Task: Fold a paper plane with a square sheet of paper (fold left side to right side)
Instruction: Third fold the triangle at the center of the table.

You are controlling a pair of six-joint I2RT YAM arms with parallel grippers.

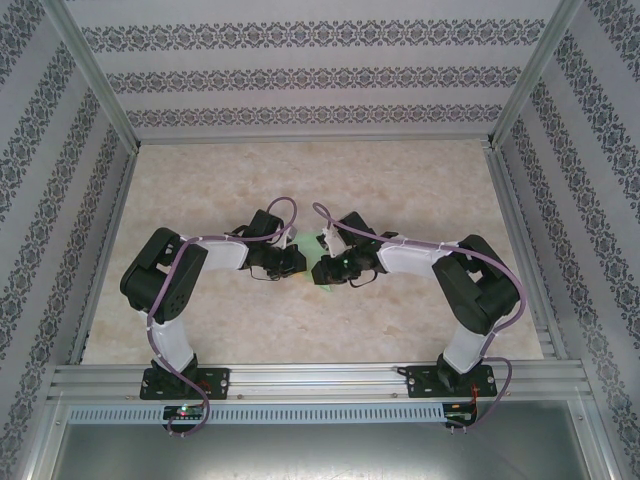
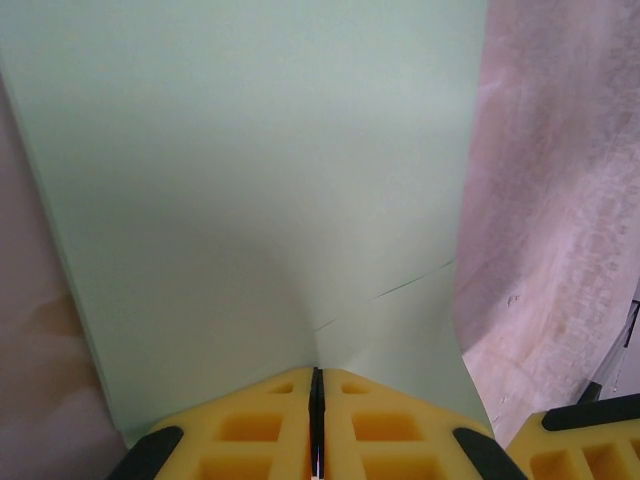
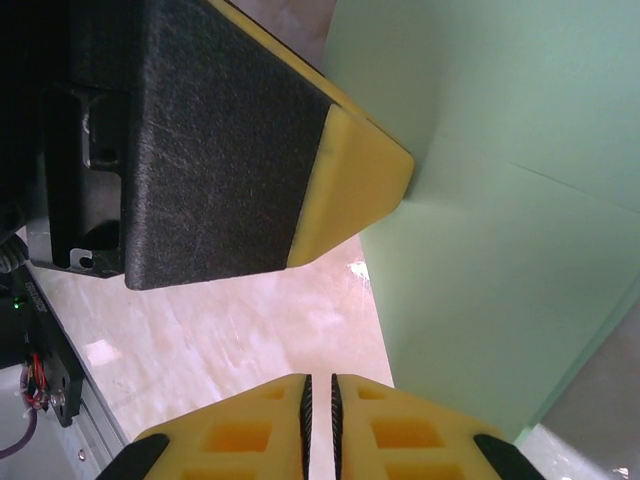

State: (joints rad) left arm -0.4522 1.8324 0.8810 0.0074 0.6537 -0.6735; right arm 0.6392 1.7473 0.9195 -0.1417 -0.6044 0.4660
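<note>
Left gripper (image 2: 316, 372) is clenched on the paper (image 2: 250, 180), holding it up off the surface (image 2: 560, 200), likely to fold it over; right gripper (image 3: 320, 378), beside the paper, is slightly open, holding nothing.

2 black-and-white arms (image 1: 215, 252), purple cables (image 1: 283, 204), yellow ribbed fingers (image 2: 250, 432).

Top of sheet of paper (image 2: 250, 180) off-frame

Evenly lit, marbled beige table (image 1: 300, 330). Around it on three sides, white walls (image 1: 300, 75) with grey floral bands. Along its near edge, aluminium rail (image 1: 320, 380).
</note>
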